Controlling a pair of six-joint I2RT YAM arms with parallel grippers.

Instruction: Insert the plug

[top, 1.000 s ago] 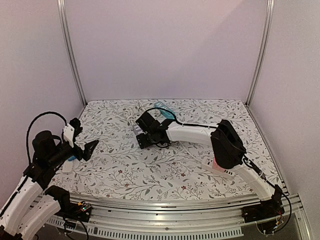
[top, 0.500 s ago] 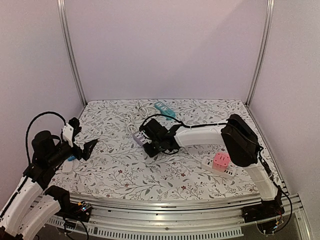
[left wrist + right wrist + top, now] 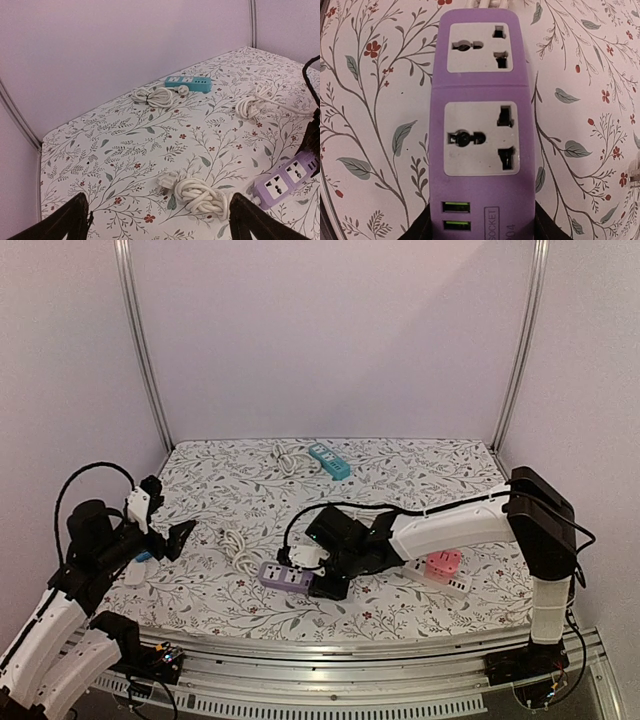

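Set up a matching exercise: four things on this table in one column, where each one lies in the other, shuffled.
Things
1. purple power strip
2. teal power strip
3. pink socket cube
4. front white cable coil

Places
A. farthest back of the four
B. one end between the fingers of the right hand
C. farthest to the right
D. just left of the purple one, its plug end lying free

Pairs: 1-B, 2-A, 3-C, 4-D
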